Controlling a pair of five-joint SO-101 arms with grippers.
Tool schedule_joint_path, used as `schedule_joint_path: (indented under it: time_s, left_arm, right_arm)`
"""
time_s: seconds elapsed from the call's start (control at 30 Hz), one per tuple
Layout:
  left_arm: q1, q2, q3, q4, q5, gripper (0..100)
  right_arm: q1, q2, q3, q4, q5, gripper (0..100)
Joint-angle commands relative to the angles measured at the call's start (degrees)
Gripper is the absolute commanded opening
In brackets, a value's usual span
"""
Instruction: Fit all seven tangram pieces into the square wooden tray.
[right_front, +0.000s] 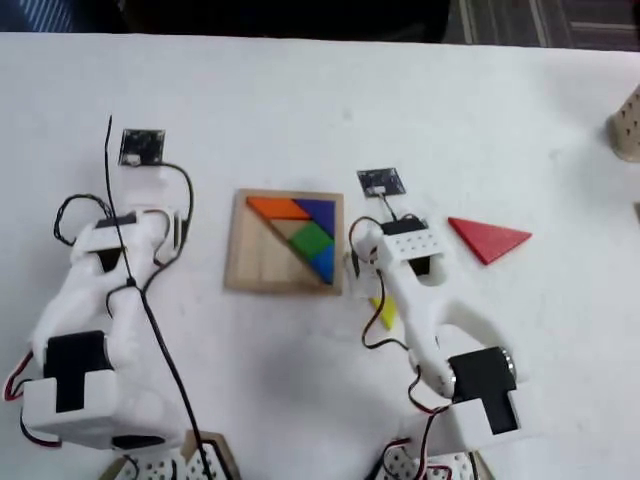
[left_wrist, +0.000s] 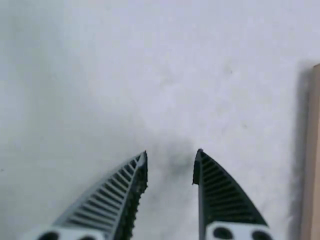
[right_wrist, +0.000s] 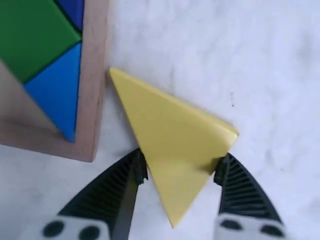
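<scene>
Yellow triangle (right_wrist: 175, 145) clamped between the right gripper's (right_wrist: 182, 160) fingers, just outside the tray (right_front: 255, 262).
One corner of it is set against the tray's outer rim, beside the blue piece (right_wrist: 55, 87). Half of the tray's floor is left bare. The left gripper (left_wrist: 170, 165) is held agape over open table (left_wrist: 125, 75), the tray's edge nearby. The red triangle (right_front: 488, 239) is laid well apart.

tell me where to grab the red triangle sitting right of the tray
Probably from straight above: the red triangle lies flat on the table, so only its thin edges offer grip. Pinch across its middle, long far edge against the near corner; its short sides slant and could slip.
</scene>
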Motion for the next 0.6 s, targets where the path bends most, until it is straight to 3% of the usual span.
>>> schedule_joint_path:
  time_s: [0.0,0.1,0.3,0.57]
  left_arm:
    - [-1.0,-0.2,-2.9,0.4,1.0,17]
    - [-1.0,-0.2,-2.9,0.4,1.0,17]
    - [-1.0,-0.2,-2.9,0.4,1.0,17]
    - [-1.0,-0.2,-2.9,0.4,1.0,17]
  right_arm:
    - [0.0,-1.8,-1.9,0.6,3.9,14.6]
    - [-0.4,-6.5,-2.0,2.1,7.1,17.0]
    - [-0.3,-14.4,-2.1,4.6,9.3,33.7]
    - [-3.1,-5.8,-2.4,-2.0,9.2,29.6]
